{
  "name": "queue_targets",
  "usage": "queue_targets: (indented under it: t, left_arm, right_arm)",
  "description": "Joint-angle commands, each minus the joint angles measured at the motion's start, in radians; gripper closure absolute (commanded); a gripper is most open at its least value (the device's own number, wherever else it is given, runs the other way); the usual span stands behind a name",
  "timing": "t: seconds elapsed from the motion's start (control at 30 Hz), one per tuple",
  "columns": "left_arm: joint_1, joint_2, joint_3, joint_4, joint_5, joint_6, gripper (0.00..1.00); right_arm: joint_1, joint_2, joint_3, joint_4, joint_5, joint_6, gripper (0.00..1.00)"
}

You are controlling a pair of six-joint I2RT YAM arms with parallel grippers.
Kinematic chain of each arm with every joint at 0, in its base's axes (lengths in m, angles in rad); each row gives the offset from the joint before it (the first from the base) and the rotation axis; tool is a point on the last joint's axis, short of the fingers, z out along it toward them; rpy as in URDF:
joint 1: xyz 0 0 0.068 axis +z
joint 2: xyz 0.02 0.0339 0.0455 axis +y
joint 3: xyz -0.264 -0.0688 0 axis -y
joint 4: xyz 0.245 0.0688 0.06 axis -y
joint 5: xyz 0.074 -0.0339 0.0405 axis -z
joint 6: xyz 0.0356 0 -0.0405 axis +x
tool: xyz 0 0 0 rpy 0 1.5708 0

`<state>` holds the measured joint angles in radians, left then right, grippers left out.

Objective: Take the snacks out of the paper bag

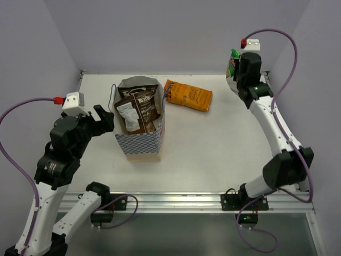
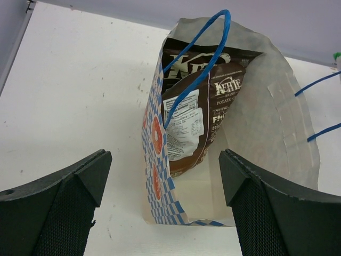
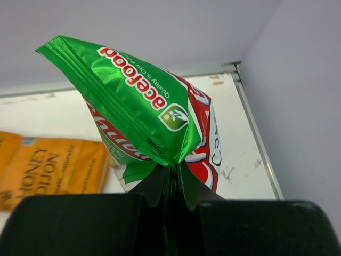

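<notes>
Though close by the bag's left side, left gripper (image 1: 105, 117) not touching it, jaws spread wide, nothing between them. Just right of that gripper, upright near mid-table: paper bag (image 1: 139, 143), blue-and-white check outside with orange marks, cream inside, thin blue string handles, mouth open. Inside, standing on end: two dark brown packets (image 2: 186, 122), tops below the rim. Readable in white: "KETTLE BRAND" and "POTATO C…", rest cut off by the bag wall. White nutrition panel on the nearer packet, print too small to read. Beyond the bag and to its right, flat on the white table (image 1: 224, 144): orange packet (image 1: 187, 95), "HONEY DIJON" in brown lettering, read from the right wrist view. Farthest, at the far right corner: right gripper (image 3: 170, 184) pinched tight on a crimped edge of the green-and-white packet (image 3: 144, 117), packet held off the table. Upside down on the green foil: "acefood", then "Quality Is Our Pr…", leaf logo beside. Red and white lower down, "Cas…" only partly seen.
</notes>
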<state>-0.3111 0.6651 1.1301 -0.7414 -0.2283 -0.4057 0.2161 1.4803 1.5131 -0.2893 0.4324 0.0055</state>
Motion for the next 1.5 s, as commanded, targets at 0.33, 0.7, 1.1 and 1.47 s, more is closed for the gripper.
queue_targets:
  t: [0.33,0.7,1.1,1.47]
  left_arm:
    - [-0.008,0.037,-0.012,0.001,-0.063,-0.050,0.11]
    - [-0.008,0.062,-0.004,0.019,-0.074,-0.047,0.11]
    - [-0.006,0.067,-0.003,-0.004,-0.011,-0.019,0.11]
    - [-0.008,0.054,-0.006,-0.105,-0.040,-0.016,0.11]
  right_arm:
    - [-0.112,0.527,0.312,-0.058,0.159,-0.055,0.98]
    - [-0.002,0.396,0.311,-0.232,-0.245,0.036,0.32]
    - [0.207,0.117,0.620,-0.462,-0.708,-0.119,0.01]
    - [0.517,0.176,0.706,-0.474,-0.914,-0.274,0.01]
